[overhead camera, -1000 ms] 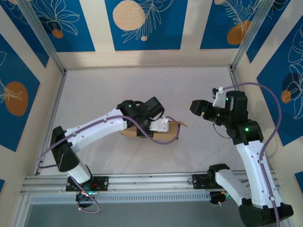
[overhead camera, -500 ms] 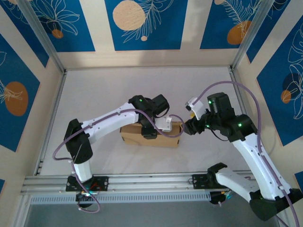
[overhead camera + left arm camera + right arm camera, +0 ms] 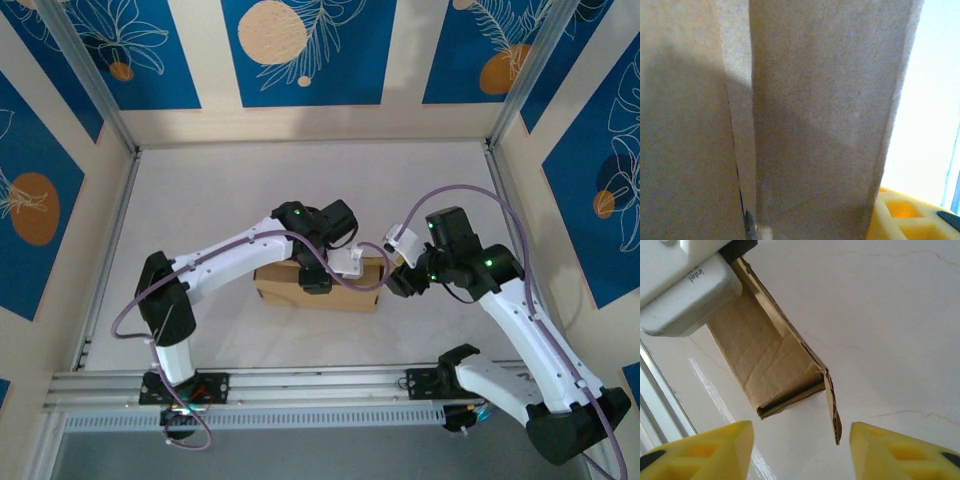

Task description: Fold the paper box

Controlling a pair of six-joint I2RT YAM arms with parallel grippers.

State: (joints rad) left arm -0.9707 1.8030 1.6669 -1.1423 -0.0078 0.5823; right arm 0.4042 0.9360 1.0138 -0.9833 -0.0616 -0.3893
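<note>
The paper box (image 3: 285,286), a flat brown cardboard mailer, is held up above the white table in the middle. My left gripper (image 3: 318,274) is down on its top and part open. In the left wrist view cardboard (image 3: 815,125) runs right up to one yellow finger (image 3: 895,216); the other finger is hidden. My right gripper (image 3: 393,278) is at the box's right end, open. In the right wrist view its yellow fingers (image 3: 715,447) stand apart just short of the box's open end (image 3: 770,360), where a loose end flap (image 3: 832,407) hangs out.
The left arm's white wrist camera (image 3: 685,290) sits over the box. A metal rail (image 3: 300,385) runs along the table's near edge. Blue patterned walls (image 3: 300,50) enclose the back and sides. Bare white table (image 3: 220,190) lies behind the box.
The left arm has come down a little and is still at the box. My right gripper has moved left and down to the box's right end, and its jaws have narrowed.
</note>
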